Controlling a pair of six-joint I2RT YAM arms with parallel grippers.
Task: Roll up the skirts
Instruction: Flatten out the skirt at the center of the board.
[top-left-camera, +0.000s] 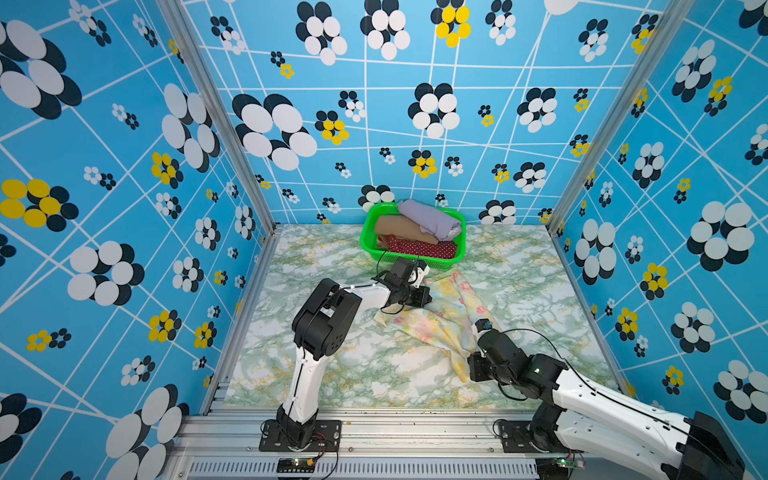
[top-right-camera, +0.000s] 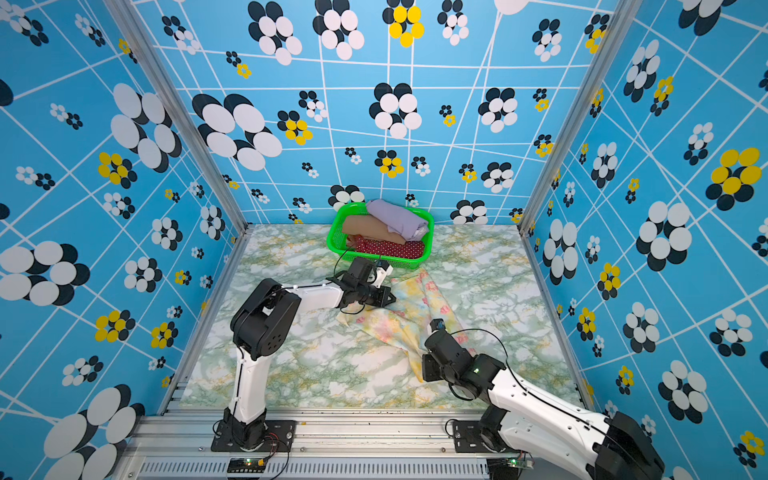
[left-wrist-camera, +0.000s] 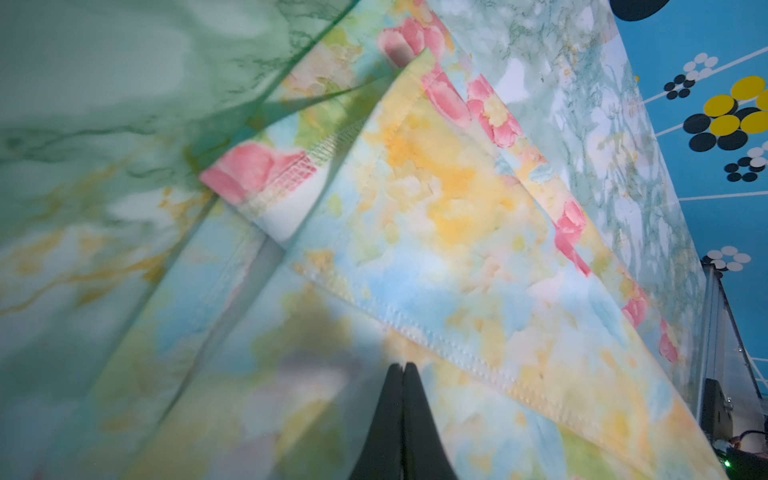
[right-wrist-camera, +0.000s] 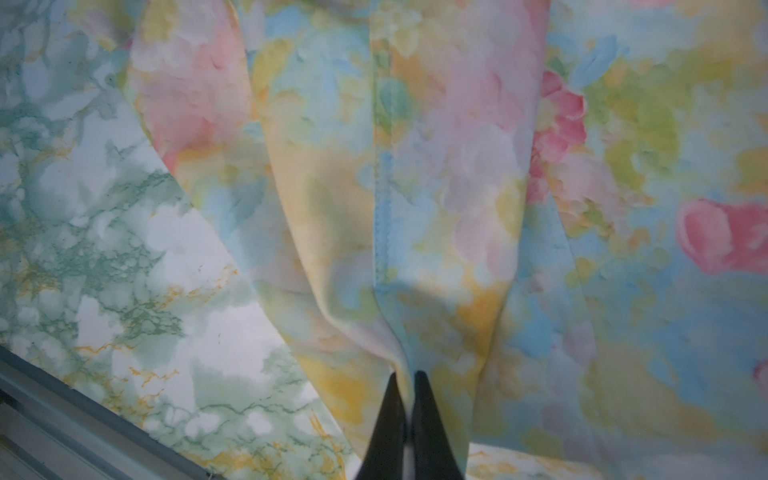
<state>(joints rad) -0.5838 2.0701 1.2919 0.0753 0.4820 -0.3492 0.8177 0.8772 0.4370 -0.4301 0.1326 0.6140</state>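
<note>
Your skirt (top-left-camera: 442, 322) lies unrolled on the desk (top-left-camera: 332, 374), just in front of the green basket (top-left-camera: 365, 239) and between the 2 arms. In both top views it is loosely spread with several folds. Its far corner comes close to the basket's near rim, and its near end narrows toward the right arm.

Your left gripper (left-wrist-camera: 402, 366) is down at the skirt's far left edge. In the left wrist view its 2 fingers are pressed together with no gap, and the tips meet the cloth beside a stitched hem. You cannot tell from here whether any fabric is caught between them. Just past the tips, 1 hemmed corner with a pink flower is folded back over the rest.

Your right gripper (right-wrist-camera: 409, 376) is at the skirt's near right part. It is clamped on the cloth: in the right wrist view the folds draw together into the narrow slit between the fingertips, along a seam that runs straight up from them. Bare desk shows to one side of that pinch.

The basket holds 3 other cloths: a lavender cloth (top-left-camera: 428, 218) on top, a tan cloth (top-left-camera: 399, 228) under it, and a dark red dotted cloth (top-left-camera: 419, 248) nearest the skirt.
</note>
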